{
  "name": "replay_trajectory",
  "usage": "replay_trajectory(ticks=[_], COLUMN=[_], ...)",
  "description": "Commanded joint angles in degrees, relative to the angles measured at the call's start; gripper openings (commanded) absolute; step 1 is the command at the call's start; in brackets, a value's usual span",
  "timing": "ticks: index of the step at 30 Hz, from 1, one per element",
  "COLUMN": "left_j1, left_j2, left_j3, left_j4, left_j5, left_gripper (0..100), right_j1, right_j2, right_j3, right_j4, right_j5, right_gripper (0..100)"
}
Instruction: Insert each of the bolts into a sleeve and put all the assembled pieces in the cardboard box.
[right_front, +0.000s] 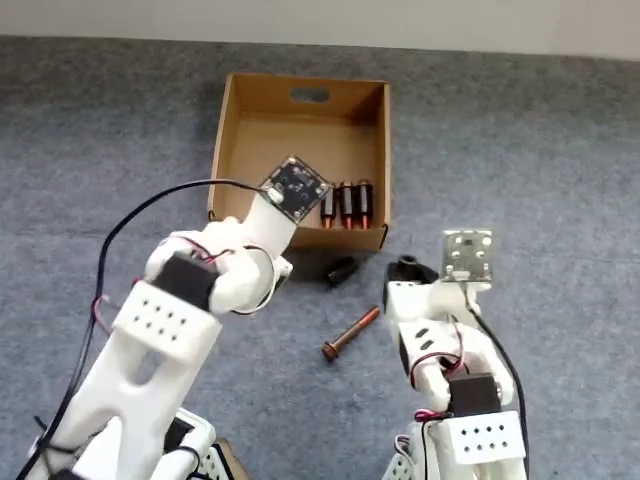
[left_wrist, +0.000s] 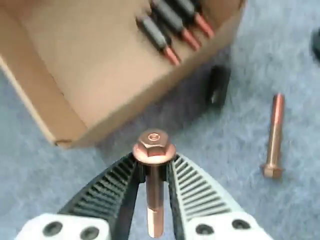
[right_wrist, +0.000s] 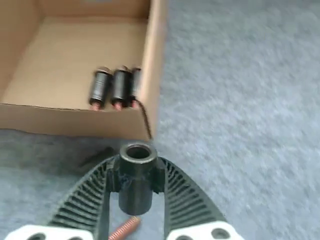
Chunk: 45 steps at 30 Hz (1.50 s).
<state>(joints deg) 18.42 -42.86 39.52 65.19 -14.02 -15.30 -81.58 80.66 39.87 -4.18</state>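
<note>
Bolt (left_wrist: 154, 192), clamped by its neck in left gripper (left_wrist: 154, 161) beside cardboard box (right_front: 225, 150), is best lined up squarely with the bore of sleeve (right_wrist: 136, 182), held fast in right gripper (right_wrist: 136, 169) near that box, before being pressed home.

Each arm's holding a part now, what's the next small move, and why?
Probably bring the left tool, shut on a bolt, toward the right tool, shut on a sleeve, and line the shank up with the sleeve's open bore: both parts are gripped but apart.
</note>
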Motion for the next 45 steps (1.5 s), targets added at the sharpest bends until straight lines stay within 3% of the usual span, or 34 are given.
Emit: replay_trajectory(ticks=[1, 7, 14, 21, 24, 30, 38, 45], left_j1=[-0.9, -0.5, 0.9, 11.0, 13.9, 14.9, 14.9, 15.0], left_j2=[-6.3, -12.7, -14.4, -14.4, -14.6, -14.2, -14.1, -14.1], left_j3=[-2.2, -2.2, -2.2, -2.6, -2.6, -2.2, -2.2, -2.2], left_j4=[-4.5, -17.0, -29.8, -31.3, -33.3, -38.4, -39.6, -41.6], left_j5=[5.4, 12.4, 13.3, 21.3, 21.4, 21.5, 21.6, 21.6], left_gripper=[1, 1, 1, 1, 1, 1, 1, 1], right_j1=[-4.4, -8.2, -9.6, -9.4, -9.4, -9.4, -9.5, -9.6], right_j2=[-0.7, -0.5, -0.6, -0.7, -0.8, -3.4, -24.5, -20.9], right_j3=[-0.8, -0.8, -0.8, -1.4, -1.5, -1.0, 3.3, 4.7], right_j4=[-5.6, -15.6, -18.0, -18.4, -18.4, -18.3, -14.4, -14.5], right_j5=[-0.2, -0.2, -0.4, -0.3, -0.3, -0.3, -0.2, -0.2], right_gripper=[0.5, 0.5, 0.5, 0.5, 0.5, 0.5, 0.5, 0.5])
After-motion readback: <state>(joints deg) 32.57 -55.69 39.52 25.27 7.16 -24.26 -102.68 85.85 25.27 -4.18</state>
